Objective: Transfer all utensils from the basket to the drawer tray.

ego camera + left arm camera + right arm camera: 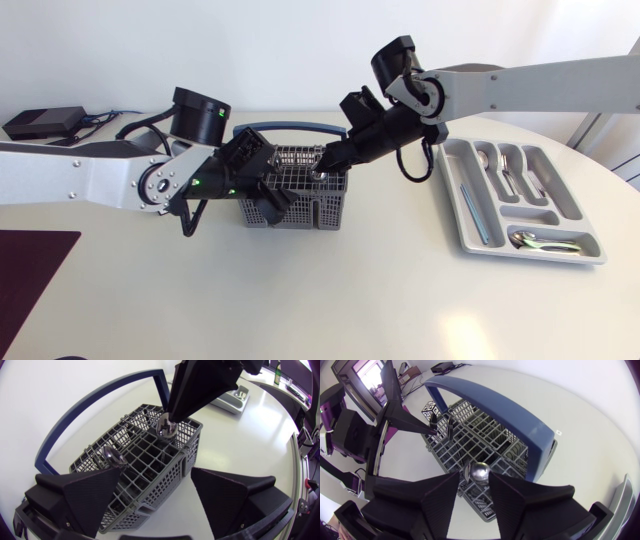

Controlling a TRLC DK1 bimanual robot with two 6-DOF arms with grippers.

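A grey wire basket point(300, 205) with a blue handle point(290, 128) stands mid-table. My right gripper point(322, 166) reaches down into its top. In the right wrist view its fingers point(520, 497) stand close on either side of a spoon's point(480, 471) shiny bowl, not yet shut on it. The left wrist view shows the same spoon point(166, 429) under those fingertips. My left gripper point(262, 188) is open at the basket's left end, with the basket's corner point(150, 490) between its wide-apart fingers point(85, 495). Another spoon point(113, 455) stands in the basket. The grey drawer tray point(466, 215) lies to the right.
The tray holds spoons point(540, 240), forks point(505, 172) and long utensils point(470, 210) in separate compartments. A black box point(45, 122) with cables sits at the back left. A dark mat point(30, 270) covers the front left corner.
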